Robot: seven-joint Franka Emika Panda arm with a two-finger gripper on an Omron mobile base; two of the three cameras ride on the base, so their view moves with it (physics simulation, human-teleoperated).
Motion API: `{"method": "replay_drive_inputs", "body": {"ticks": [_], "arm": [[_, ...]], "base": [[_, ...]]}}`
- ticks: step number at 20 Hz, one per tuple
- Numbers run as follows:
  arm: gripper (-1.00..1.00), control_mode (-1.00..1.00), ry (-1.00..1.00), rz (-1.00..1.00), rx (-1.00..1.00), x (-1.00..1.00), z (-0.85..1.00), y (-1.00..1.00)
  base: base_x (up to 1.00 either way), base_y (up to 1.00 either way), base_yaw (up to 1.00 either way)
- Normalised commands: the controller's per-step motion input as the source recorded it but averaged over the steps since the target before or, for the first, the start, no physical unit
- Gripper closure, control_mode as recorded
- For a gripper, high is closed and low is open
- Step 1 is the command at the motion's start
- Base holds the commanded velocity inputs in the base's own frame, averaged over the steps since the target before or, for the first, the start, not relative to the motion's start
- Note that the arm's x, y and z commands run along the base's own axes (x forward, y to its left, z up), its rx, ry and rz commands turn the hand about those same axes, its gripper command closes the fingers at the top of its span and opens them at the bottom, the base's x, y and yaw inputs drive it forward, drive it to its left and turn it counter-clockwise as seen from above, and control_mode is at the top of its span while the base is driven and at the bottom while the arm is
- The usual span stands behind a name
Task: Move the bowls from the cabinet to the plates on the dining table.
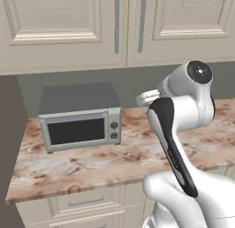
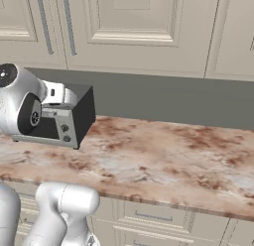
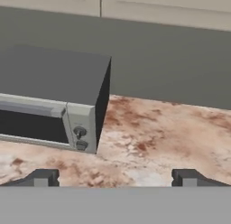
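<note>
Facing a microwave (image 3: 49, 105), unlabelled, the end effector (image 3: 115, 177) hangs wide apart.

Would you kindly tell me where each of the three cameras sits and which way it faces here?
Left base view: behind the arm on its left, facing the closed cabinet, microwave and counter; the arm rises at lower right.
Right base view: behind on the right, facing the same counter and microwave; the arm is at left.
Hand view: on the hand, looking along the open gripper at the microwave.
All three share the microwave and counter.
</note>
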Motion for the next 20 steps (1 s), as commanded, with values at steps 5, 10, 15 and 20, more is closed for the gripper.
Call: {"method": "replay_drive_inputs", "body": {"ticks": [5, 10, 15, 20], "arm": [[-1.00, -1.00, -0.10, 0.00, 0.00, 0.00, 0.21, 0.27], [-1.00, -1.00, -0.02, 0.00, 0.01, -0.36, 0.14, 0.09], [-1.00, -1.00, 0.00, 0.01, 0.01, -0.47, 0.16, 0.00], [-1.00, -1.00, 0.00, 0.01, 0.01, -0.53, 0.23, 0.01]], "base": [[0.00, 0.00, 0.00], [0.00, 0.00, 0.00], [0.00, 0.00, 0.00], [0.00, 0.00, 0.00]]}}
